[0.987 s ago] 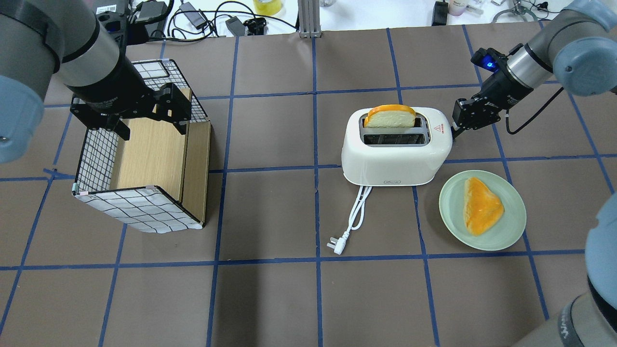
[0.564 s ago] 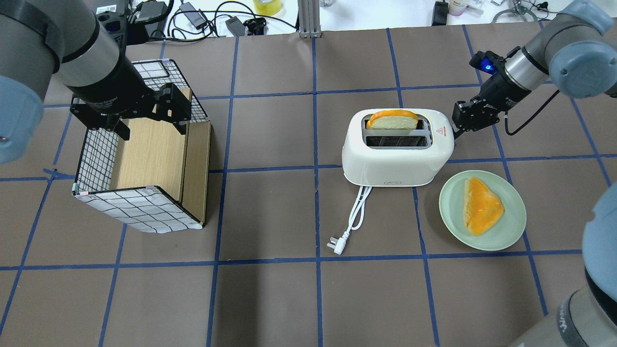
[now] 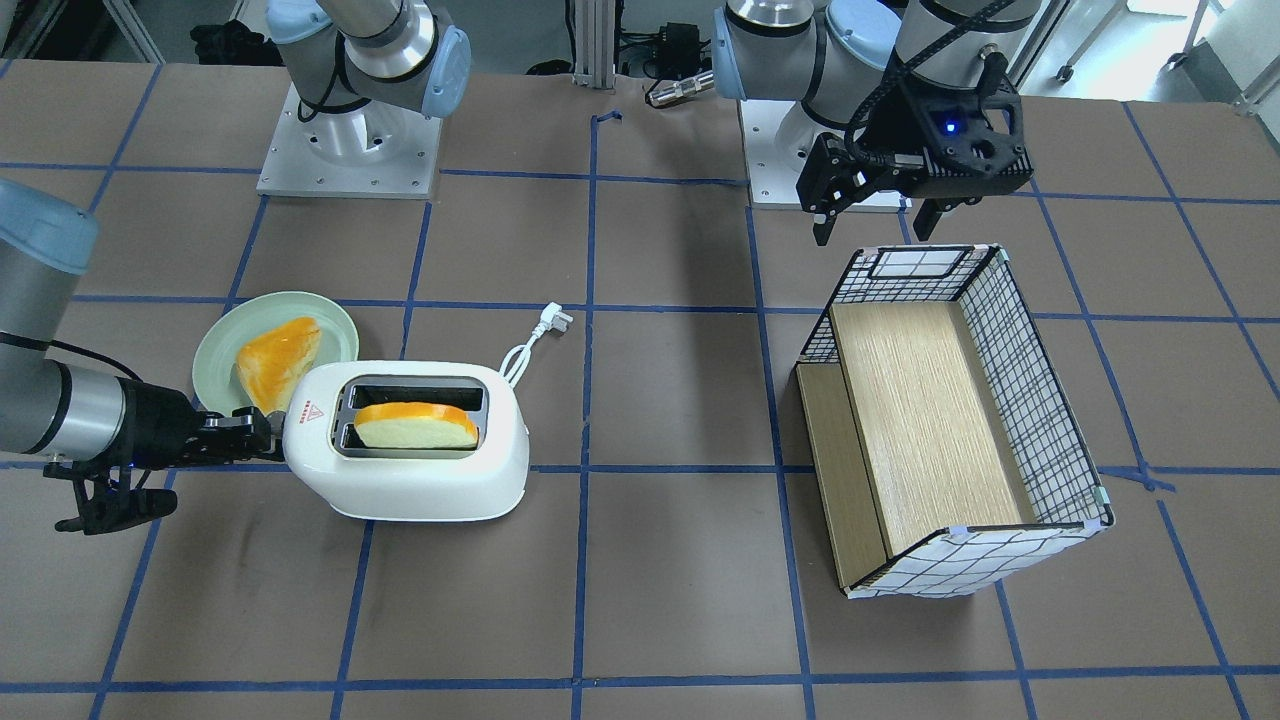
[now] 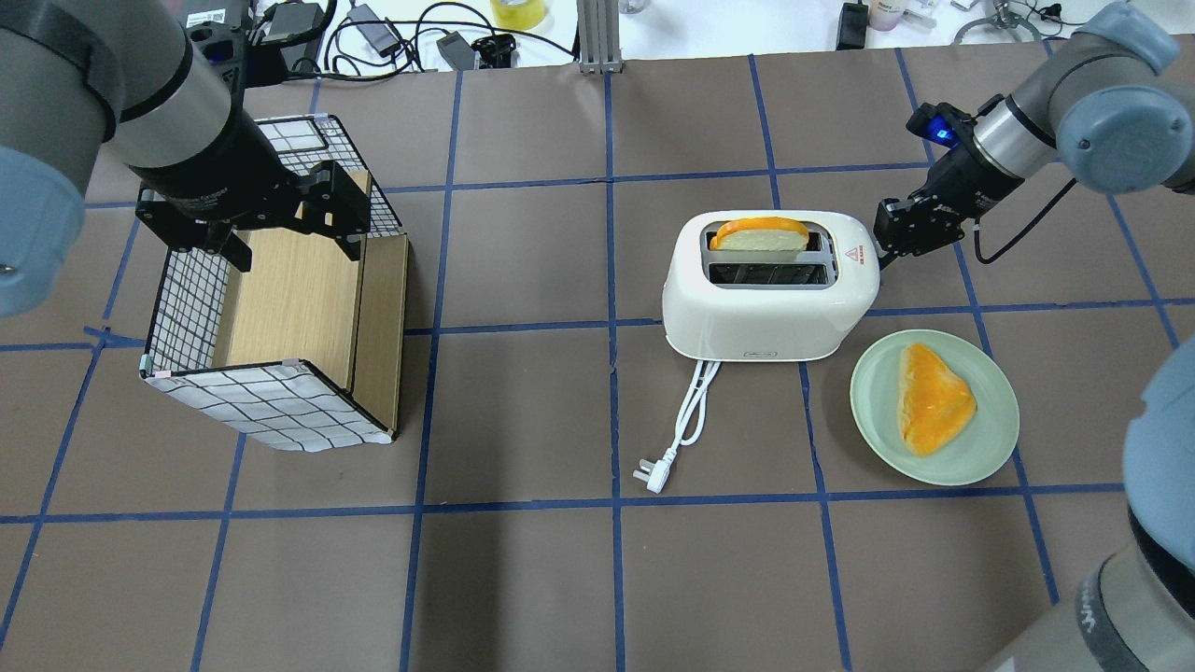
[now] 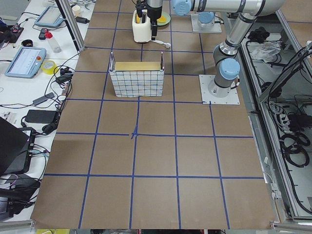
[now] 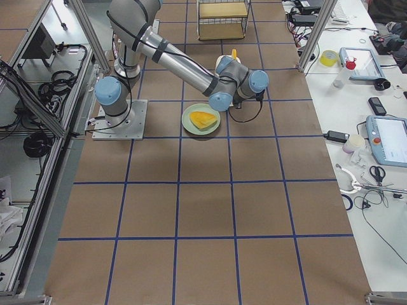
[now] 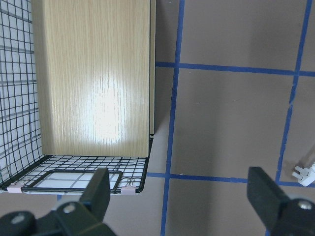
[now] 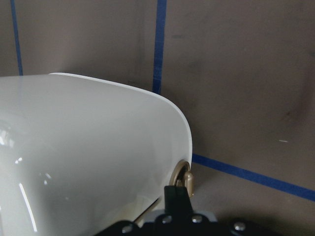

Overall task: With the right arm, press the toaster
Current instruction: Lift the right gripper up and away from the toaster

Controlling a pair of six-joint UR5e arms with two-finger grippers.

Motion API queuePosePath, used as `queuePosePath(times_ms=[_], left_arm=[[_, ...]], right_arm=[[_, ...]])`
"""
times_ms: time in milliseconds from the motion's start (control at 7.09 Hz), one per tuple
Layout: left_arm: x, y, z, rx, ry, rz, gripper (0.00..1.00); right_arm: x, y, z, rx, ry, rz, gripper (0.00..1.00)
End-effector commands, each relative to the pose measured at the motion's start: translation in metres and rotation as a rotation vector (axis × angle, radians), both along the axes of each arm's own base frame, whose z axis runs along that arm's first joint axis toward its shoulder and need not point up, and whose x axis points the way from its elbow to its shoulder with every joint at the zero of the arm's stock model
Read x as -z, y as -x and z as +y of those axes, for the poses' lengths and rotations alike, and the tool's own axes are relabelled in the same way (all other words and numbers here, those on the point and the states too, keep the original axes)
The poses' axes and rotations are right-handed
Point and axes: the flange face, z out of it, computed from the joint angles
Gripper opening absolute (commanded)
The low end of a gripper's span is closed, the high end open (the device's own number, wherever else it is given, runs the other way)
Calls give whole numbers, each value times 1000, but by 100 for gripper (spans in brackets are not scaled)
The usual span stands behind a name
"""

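Fingers (image 8: 177, 199) of the black two-finger right gripper (image 4: 881, 250), closed together and empty, touch the end of the white rounded plastic toaster (image 4: 767, 303)

A white, rounded two-slot toaster (image 4: 770, 299) stands upright on the table (image 4: 523, 579), on the robot's right side, with one long side toward the robot. A red triangle marks the top at its right end. A bread slice (image 4: 758, 235) sits in the farther slot, its top just above the rim. The white cord (image 4: 695, 406) trails toward the robot and ends in a plug (image 4: 653, 471) lying loose. The right arm (image 4: 1027, 140), silver-grey with light blue joint caps, reaches in low. Its black gripper (image 4: 882, 254), with a blue light and fingers closed together, touches the toaster's right end.
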Motion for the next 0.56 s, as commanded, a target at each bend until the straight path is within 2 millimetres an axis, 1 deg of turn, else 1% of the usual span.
queuePosePath(times_ms=[0, 141, 282, 423], left_arm=[[0, 0, 0, 0, 0, 0, 100], [0, 0, 0, 0, 0, 0, 100], [0, 0, 0, 0, 0, 0, 100], [0, 0, 0, 0, 0, 0, 100]], right_arm=[[-19, 4, -4, 11, 21, 39, 4], [-56, 12, -4, 0, 57, 145, 6], [-86, 16, 0, 20, 74, 198, 9], [-110, 14, 6, 42, 102, 230, 16]])
